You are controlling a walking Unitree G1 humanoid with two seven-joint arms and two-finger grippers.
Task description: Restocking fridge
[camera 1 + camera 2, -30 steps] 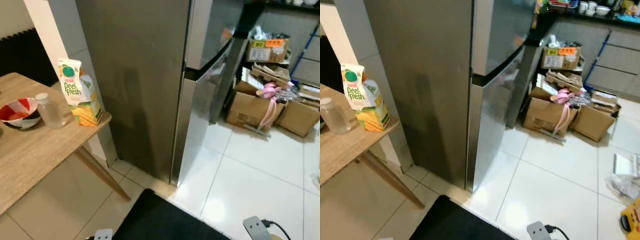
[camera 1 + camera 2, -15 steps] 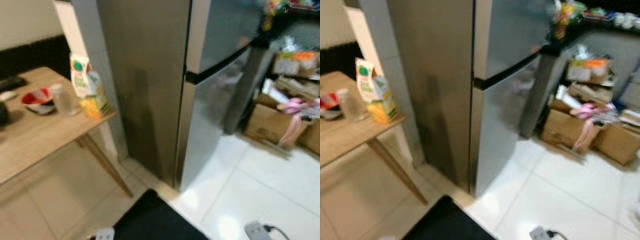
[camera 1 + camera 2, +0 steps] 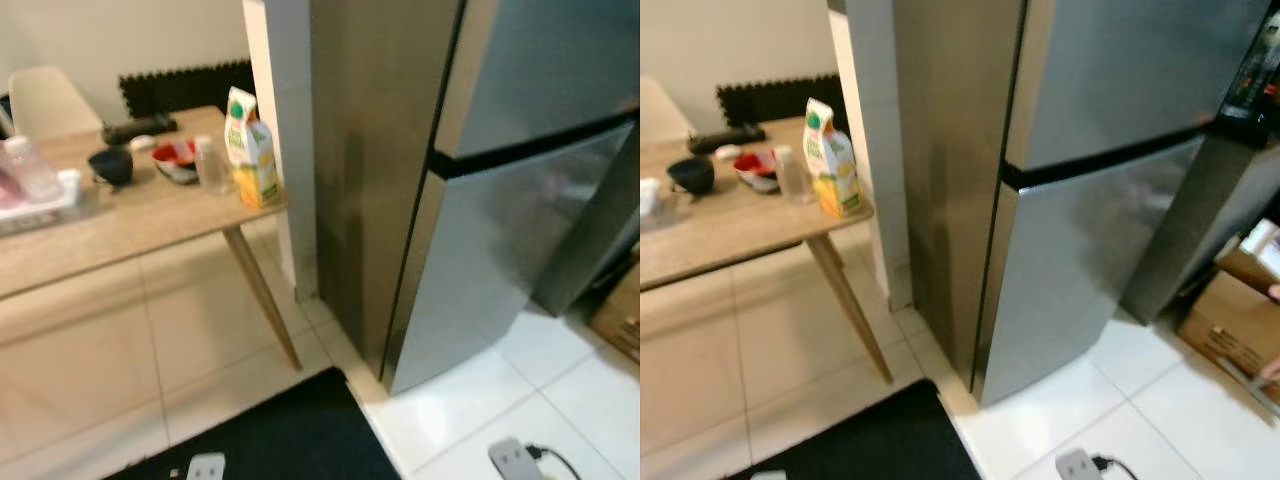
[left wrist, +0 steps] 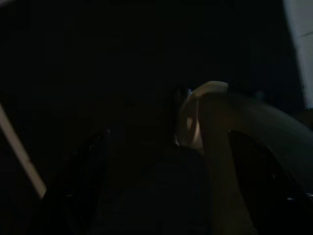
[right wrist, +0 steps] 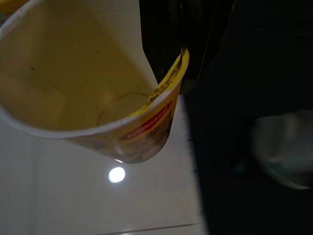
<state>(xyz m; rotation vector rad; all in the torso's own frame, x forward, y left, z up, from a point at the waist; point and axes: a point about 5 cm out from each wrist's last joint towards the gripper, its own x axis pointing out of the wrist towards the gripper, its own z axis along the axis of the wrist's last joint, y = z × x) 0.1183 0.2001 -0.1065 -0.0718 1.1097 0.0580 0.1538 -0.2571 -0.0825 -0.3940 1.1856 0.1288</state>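
The steel two-door fridge (image 3: pixel 480 200) stands shut on the right, its doors split by a dark band. A Deel Fresh juice carton (image 3: pixel 250 148) stands upright at the near corner of the wooden table (image 3: pixel 130 215), beside a small clear bottle (image 3: pixel 208 165). In the right wrist view my right gripper (image 5: pixel 188 58) is shut on the rim of a yellow paper cup (image 5: pixel 73 73), which hangs over the white floor tiles. The left wrist view is very dark, with a pale curved shape (image 4: pixel 205 117) in it.
A red bowl (image 3: pixel 176 160), a dark bowl (image 3: pixel 110 165) and a tray with a bottle (image 3: pixel 30 185) share the table; a pale chair (image 3: pixel 40 100) stands behind. A black mat (image 3: pixel 260 440) lies at my feet. A cardboard box (image 3: pixel 1230 315) sits right of the fridge.
The camera has swung left and drawn back: more of the table shows, the fridge sits further right, and most of the boxes have slid out of view.
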